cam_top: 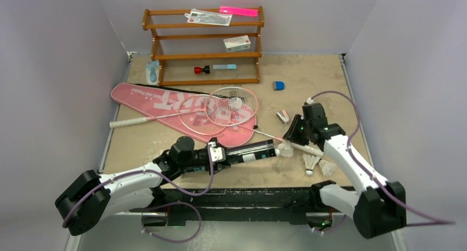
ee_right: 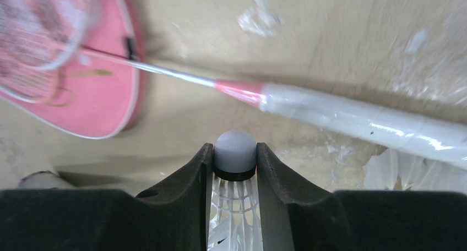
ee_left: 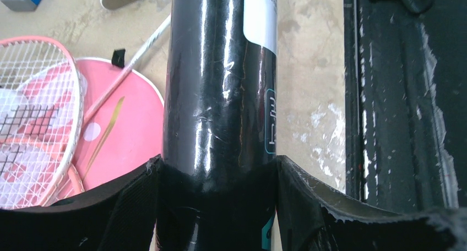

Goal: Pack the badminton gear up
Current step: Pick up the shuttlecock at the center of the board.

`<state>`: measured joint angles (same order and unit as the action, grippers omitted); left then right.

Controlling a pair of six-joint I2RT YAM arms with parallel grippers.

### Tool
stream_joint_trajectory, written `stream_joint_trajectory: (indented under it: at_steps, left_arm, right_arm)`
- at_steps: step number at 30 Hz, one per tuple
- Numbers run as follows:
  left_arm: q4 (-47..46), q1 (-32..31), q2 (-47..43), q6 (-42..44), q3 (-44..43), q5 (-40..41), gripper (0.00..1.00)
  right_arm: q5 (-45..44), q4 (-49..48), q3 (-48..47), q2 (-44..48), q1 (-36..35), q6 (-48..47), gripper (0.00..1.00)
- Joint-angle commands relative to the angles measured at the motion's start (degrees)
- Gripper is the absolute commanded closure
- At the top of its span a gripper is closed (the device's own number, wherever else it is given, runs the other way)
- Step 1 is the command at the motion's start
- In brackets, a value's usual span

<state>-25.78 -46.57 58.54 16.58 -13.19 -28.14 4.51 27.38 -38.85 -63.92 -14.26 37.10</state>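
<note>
Right wrist view: the right gripper [ee_right: 235, 158] clenches a white shuttlecock [ee_right: 234, 149] by its cork, just beside a racket [ee_right: 352, 116] handle toward the table's [cam_top: 308, 80] right edge — while the left gripper [ee_left: 217, 171] grasps the black tube [ee_left: 217, 80], held up above the table close to the near edge beside the pink bag [ee_left: 129, 130].

The tan table [cam_top: 314, 77] carries a wooden rack [cam_top: 204, 47], a pink bag [cam_top: 147, 97], loose shuttlecocks [cam_top: 311, 163] and a small blue block [cam_top: 278, 86].
</note>
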Motion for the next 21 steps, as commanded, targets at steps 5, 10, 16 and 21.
stream_joint_trajectory:
  at_steps: [5,10,16,21]
  left_arm:
    - [-14.82,1.64,-3.62,-8.42,1.55,-7.28,0.46]
    - [-23.85,4.03,-2.12,-15.79,2.42,-9.23,0.47]
    - [-33.86,7.51,1.22,-26.06,1.84,-12.50,0.46]
    - [-39.30,8.84,4.10,-28.70,1.22,-17.21,0.47]
  right_arm:
    - [-9.36,0.89,-9.65,14.73,-0.18,-4.19,0.68]
    - [-11.24,-3.18,-10.40,22.86,-0.20,-2.82,0.70]
    - [-6.43,-15.33,-7.30,31.08,-0.20,-2.06,0.75]
    - [0.18,-23.86,-8.71,32.13,-0.20,-6.60,0.79]
